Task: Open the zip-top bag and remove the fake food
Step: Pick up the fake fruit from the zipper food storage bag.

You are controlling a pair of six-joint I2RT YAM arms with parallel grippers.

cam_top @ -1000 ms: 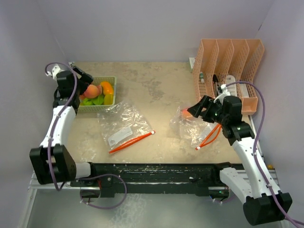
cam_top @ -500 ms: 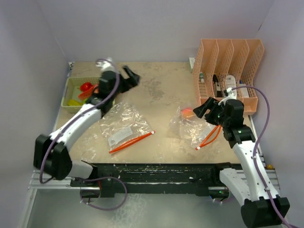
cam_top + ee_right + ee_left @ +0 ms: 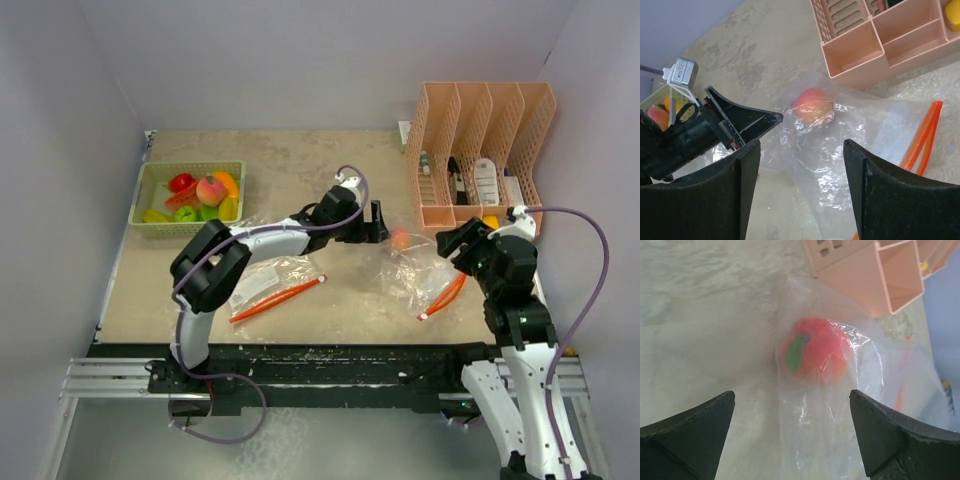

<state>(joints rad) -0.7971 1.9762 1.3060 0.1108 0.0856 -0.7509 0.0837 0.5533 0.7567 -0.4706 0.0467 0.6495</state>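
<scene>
I am aiming my wide-open, empty left claw at the bagged toy peach; my right claw, parted and empty, is hovering, presumably to steady the zip-top bag.

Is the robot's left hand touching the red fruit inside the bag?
Apart. In the left wrist view, the left hand stands wide open, and the red fruit lies ahead of both fingers with bare bag between.

- No writing, brand, number or sign can be read in any view.
- A white patch on the flat zip-top bag, near the worktop's front edge, is too small to read.
</scene>
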